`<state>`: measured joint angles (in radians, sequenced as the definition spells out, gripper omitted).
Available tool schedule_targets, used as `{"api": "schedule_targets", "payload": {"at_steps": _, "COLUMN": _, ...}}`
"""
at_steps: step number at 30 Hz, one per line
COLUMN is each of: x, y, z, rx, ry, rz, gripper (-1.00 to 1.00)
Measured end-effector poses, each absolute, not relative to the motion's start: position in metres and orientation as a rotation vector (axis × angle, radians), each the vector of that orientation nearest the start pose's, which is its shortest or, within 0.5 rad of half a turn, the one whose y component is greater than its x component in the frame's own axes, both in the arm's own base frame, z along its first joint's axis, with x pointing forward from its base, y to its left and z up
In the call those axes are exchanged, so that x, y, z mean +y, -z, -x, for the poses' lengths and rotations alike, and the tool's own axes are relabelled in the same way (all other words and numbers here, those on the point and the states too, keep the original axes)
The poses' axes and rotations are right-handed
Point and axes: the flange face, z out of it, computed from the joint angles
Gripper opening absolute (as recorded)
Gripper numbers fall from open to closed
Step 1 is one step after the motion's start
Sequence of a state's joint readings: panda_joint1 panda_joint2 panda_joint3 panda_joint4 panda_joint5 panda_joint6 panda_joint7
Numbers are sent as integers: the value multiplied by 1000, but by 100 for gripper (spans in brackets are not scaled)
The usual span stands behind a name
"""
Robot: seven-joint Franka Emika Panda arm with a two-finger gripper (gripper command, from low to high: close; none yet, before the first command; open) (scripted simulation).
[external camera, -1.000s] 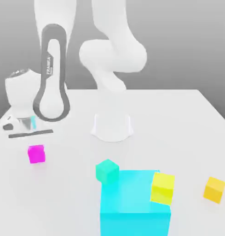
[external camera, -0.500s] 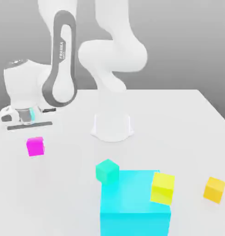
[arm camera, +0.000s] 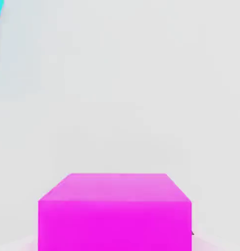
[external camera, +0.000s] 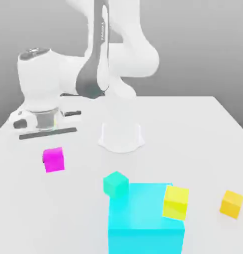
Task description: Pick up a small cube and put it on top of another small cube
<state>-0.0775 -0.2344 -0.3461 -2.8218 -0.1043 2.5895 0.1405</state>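
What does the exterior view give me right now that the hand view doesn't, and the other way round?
Exterior view alone: the arm, its white base, the small teal-green cube on the big cyan block, a yellow cube on that block, and a small orange cube toward the exterior view's right.

Hand view alone: a close look at the magenta cube's top and front faces, with a cyan sliver at one corner.

Both: the small magenta cube, off the white table under the claw.
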Motion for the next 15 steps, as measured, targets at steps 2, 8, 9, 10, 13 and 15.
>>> {"api": "schedule_targets", "payload": {"at_steps": 2, "x": -104, "y": -284, "z": -357, "rx": 678, "ry": -8, "rz": 3045, "gripper": -100}}
{"api": "schedule_targets", "payload": {"at_steps": 8, "x": -16, "y": -306, "z": -382, "rx": 591, "ry": -3, "rz": 3080, "gripper": -100}}
{"api": "schedule_targets", "payload": {"at_steps": 9, "x": -14, "y": -296, "z": -382, "rx": 589, "ry": -3, "rz": 3081, "gripper": -100}}
{"api": "schedule_targets", "payload": {"at_steps": 10, "x": -13, "y": -284, "z": -382, "rx": 588, "ry": -3, "rz": 3082, "gripper": -100}}
{"api": "schedule_targets", "payload": {"at_steps": 13, "x": -13, "y": -266, "z": -381, "rx": 589, "ry": -2, "rz": 3084, "gripper": 100}}
{"api": "schedule_targets", "payload": {"at_steps": 15, "x": -13, "y": -266, "z": -381, "rx": 589, "ry": -2, "rz": 3084, "gripper": 100}}
